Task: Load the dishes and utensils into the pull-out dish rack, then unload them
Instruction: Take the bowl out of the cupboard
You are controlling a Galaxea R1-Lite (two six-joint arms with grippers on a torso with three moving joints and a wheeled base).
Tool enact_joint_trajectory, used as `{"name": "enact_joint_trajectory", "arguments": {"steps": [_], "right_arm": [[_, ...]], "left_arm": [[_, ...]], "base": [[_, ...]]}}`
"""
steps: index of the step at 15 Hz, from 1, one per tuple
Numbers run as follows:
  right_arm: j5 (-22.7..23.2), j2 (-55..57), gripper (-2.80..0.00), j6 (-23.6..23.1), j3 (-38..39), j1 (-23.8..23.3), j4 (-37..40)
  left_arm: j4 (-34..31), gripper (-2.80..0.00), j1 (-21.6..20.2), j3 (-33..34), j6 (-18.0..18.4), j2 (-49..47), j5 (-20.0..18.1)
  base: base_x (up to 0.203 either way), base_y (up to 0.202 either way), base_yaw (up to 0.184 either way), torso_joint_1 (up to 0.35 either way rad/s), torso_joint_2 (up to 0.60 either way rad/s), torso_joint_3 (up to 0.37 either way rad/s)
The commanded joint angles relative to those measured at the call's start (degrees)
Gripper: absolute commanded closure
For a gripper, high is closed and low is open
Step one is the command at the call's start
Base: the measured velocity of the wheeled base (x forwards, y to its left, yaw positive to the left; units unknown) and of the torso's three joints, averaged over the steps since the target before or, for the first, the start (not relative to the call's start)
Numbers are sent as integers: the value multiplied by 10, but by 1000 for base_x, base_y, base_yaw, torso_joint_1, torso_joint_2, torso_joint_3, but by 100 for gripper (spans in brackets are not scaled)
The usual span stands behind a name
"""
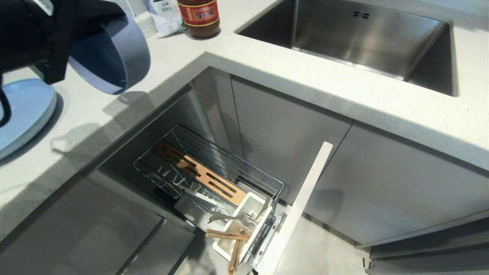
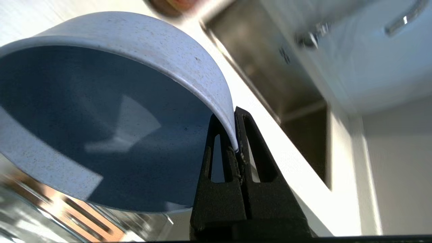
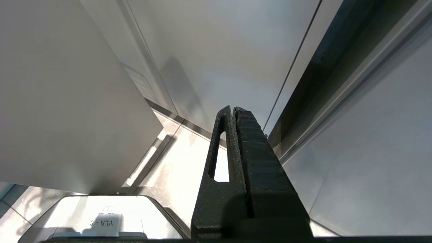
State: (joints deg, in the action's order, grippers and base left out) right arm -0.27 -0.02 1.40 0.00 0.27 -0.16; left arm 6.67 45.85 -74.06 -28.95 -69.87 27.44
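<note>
The left gripper is pinching the rim of the light-blue bowl, its fingers pressing together on the thin wall, one inside and one outside. The bowl is hanging tipped on its side from that grip, its open mouth facing back toward the wrist, up above the bench at the robot's left. From the fingers, the pull-out dish rack is lying below and toward the right, drawn out of the cabinet under the bench edge, its long axis running from the cabinet out to the pale front panel. The fork and chopsticks are already sitting in the white utensil box at the rack's outer end; the wire prongs nearer the cabinet are bare. The light-blue plate is resting on the bench just below the held bowl. The right gripper, fingers pressing together on nothing, is hanging low beside the cabinet fronts, so the left arm is the nearer one for lowering the bowl in.
</note>
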Motion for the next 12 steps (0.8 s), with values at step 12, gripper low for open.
{"name": "enact_joint_trajectory", "arguments": {"steps": [12], "right_arm": [[0,-2,0,0,1,1,0]], "left_arm": [[-72,0,-464,-3,181,103,-205]], "base": [[0,0,0,0,0,0]]}}
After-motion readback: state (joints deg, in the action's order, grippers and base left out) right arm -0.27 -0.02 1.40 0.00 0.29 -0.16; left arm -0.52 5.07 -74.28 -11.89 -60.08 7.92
